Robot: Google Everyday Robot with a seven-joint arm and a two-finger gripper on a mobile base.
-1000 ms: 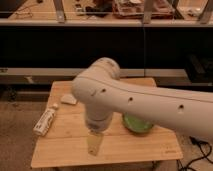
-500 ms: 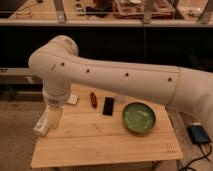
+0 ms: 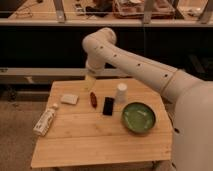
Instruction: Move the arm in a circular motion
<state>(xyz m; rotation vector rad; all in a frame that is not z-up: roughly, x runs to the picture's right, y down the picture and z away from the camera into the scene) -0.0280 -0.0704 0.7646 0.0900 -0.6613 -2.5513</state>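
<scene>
1. Motion is the job here: the arm (image 3: 142, 69) has to go round in a circle.
2. The arm is big and white with small dark dots. It comes in from the right side, climbs up and to the left, and bends at a round joint near the top.
3. From that bend, its last piece hangs almost straight down. The gripper (image 3: 90, 82) is the pale yellow tip at the bottom of that piece.
4. I cannot tell if the gripper is spread apart or pressed together. It does not look like it is holding anything.
5. The gripper hangs over the back left part of the wooden table (image 3: 95, 145). It looks like it is up in the air and not touching the table.
6. Below it on the table, the closest things are a small red-brown thing (image 3: 93, 99) and a flat white packet (image 3: 70, 99).
7. A white cup (image 3: 121, 93) stands up tall to the right of the gripper. A black flat thing (image 3: 108, 106) is just left of the cup, and a green bowl (image 3: 138, 117) is farther right. A white bottle (image 3: 45, 121) lies on its side far to the left.
8. I think the circle must stay up high. The tall cup is the one thing the tip could bump if it dips low while swinging right.
</scene>
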